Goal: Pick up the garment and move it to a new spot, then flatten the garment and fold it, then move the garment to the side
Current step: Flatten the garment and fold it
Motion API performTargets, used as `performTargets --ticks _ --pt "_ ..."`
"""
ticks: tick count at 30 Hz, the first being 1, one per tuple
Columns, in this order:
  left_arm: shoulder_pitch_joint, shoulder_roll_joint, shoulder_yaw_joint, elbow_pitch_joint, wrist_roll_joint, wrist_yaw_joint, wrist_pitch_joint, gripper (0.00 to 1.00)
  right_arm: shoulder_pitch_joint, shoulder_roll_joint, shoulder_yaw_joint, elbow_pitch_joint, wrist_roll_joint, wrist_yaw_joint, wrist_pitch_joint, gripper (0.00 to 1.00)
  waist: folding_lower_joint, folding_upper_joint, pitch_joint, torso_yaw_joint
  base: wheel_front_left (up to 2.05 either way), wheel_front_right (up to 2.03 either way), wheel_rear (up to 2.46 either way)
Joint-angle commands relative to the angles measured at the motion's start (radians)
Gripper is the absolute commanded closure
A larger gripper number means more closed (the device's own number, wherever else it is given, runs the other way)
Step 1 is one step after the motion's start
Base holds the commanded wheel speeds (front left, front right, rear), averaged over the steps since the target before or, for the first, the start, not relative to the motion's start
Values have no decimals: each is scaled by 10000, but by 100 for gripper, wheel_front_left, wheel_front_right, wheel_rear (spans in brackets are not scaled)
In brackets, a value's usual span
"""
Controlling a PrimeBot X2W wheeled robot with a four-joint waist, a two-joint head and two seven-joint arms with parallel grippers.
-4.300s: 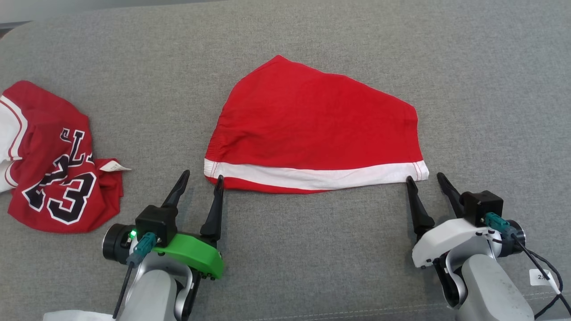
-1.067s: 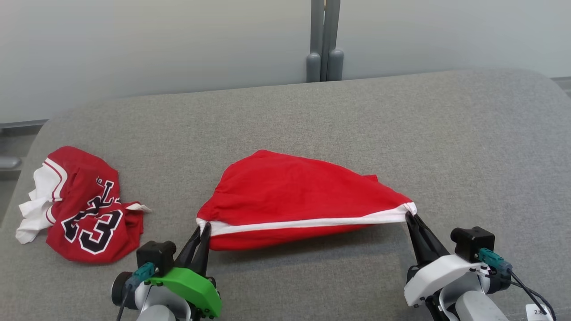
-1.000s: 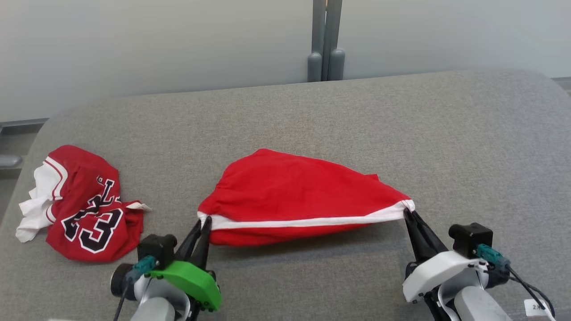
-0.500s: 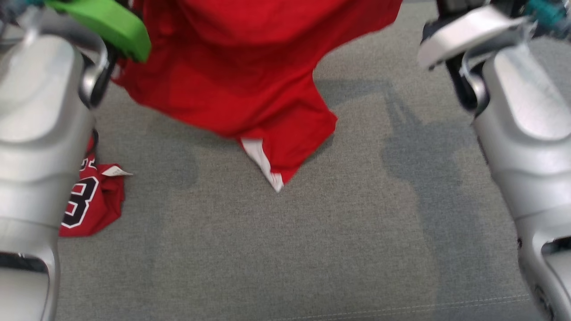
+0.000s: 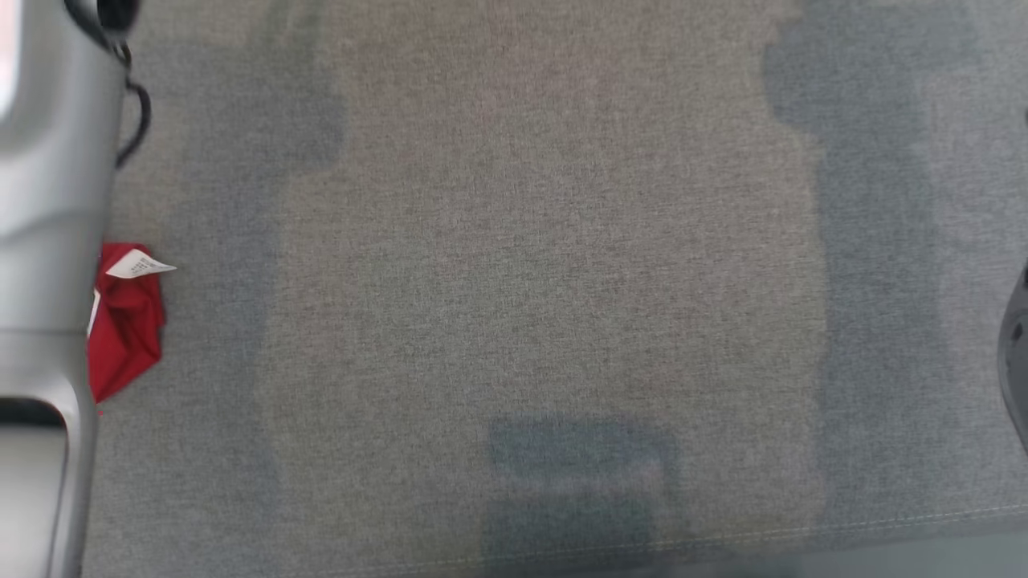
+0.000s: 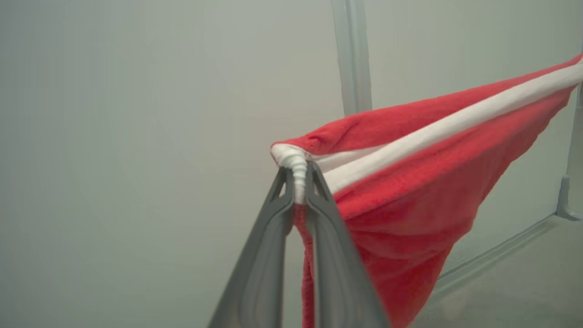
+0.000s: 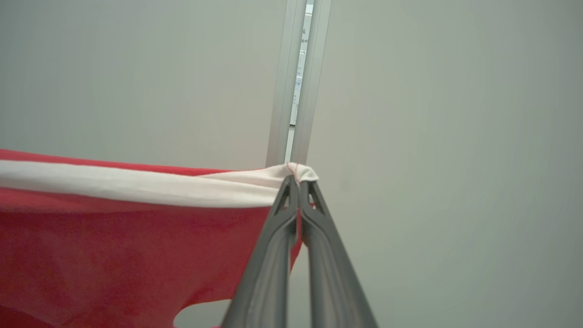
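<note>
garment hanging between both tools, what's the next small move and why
Probably lower both arms together toward the grey cushion, keeping the white band taut. The left tool and right tool are each shut on an end of that band, so the garment hangs spread in the air, ready to be laid flat at a new spot.

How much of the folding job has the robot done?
Only the pick-up looks done: the left gripper and the right gripper are each shut on a white-banded corner of the red garment, which hangs in the air. In hand is carrying it to a new spot on the grey surface. Left to do: lay it down, flatten it, fold it, move it aside.
</note>
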Motion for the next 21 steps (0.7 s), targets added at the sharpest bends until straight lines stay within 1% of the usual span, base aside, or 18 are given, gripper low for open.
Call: performTargets --ticks 1,3,6,7,9,10,13,15,17,21 --pt "278 162 247 -54 -67 35 0 100 219 34 16 -62 92 -24 -4 100 -2 0 554 -89 0 0 0" --pt "1109 123 344 -253 -150 35 -2 100 766 31 402 -274 233 -24 -2 100 -2 0 750 -213 0 0 0" --pt "2418 -24 746 -587 -262 35 -3 100 1866 -89 857 -781 824 -24 -4 100 -2 0 866 -355 0 0 0" --pt "2865 -84 601 -664 -163 33 -3 100 2237 -103 705 -1130 1191 -26 -10 100 -2 0 881 -387 0 0 0" --pt "3757 -284 851 -906 -314 35 -4 100 3393 -225 771 -1714 1587 -26 -14 100 -2 0 822 -470 0 0 0" --pt "4281 -386 814 -978 -328 35 -4 100 4044 -234 685 -1953 1886 -26 -14 100 -2 0 756 -511 0 0 0" --pt "5635 -712 1164 -1220 -425 35 -4 100 5640 -430 894 -2402 2305 -26 -14 100 -2 0 376 -603 0 0 0" --pt "6455 -888 1186 -1244 -329 35 -5 100 6700 -505 1061 -2501 2532 -26 -14 100 -2 0 25 -634 0 0 0" --pt "7233 -1029 1036 -1225 -224 35 0 100 7677 -397 1014 -2524 2807 -26 -14 100 -2 0 -356 -652 0 0 0" --pt "8564 -1305 1213 -1007 -328 35 6 100 9219 -246 1066 -2385 3020 -26 -14 100 -2 0 -1239 -579 0 0 0"
